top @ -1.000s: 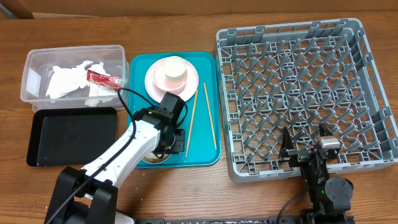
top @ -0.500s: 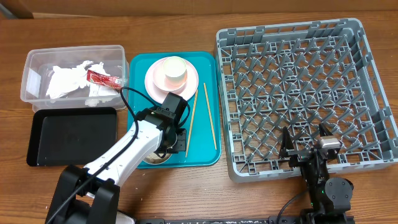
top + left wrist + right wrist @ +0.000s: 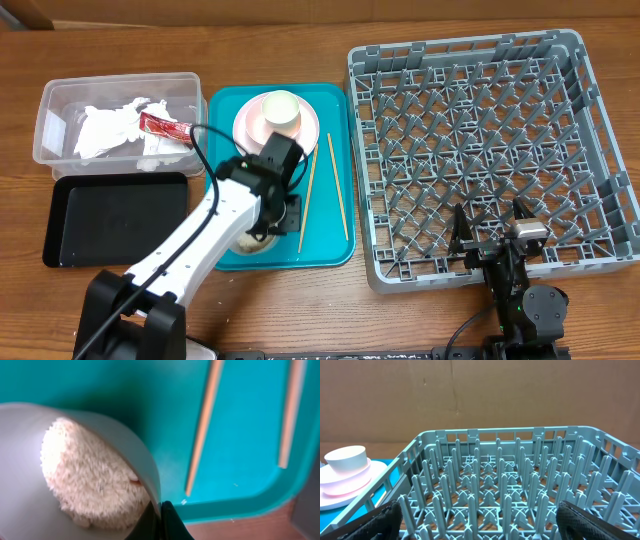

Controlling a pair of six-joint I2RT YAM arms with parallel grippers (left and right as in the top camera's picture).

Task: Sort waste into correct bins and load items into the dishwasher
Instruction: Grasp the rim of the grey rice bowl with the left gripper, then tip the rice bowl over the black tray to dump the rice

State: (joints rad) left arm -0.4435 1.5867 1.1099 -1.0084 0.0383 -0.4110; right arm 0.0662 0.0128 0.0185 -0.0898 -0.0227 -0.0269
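Left gripper (image 3: 159, 519), frame bottom centre: fingers pinched on rim of grey bowl (image 3: 22, 460). We judge this grip suits tipping rice (image 3: 90, 480) into bin. Bowl over lower left of teal tray (image 3: 330, 240). Right gripper (image 3: 490, 235), lower right: fingers spread, empty. We count two chopsticks (image 3: 308, 185), one plate (image 3: 248, 128), one cup (image 3: 282, 110), one rack (image 3: 470, 140).

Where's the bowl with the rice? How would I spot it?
Find the teal tray left of the big grey rack. At the tray's near-left corner, under the white robot arm, is the grey bowl. It's the only dish heaped with white rice; the pink plate behind it carries just a bowl with a cup in it.
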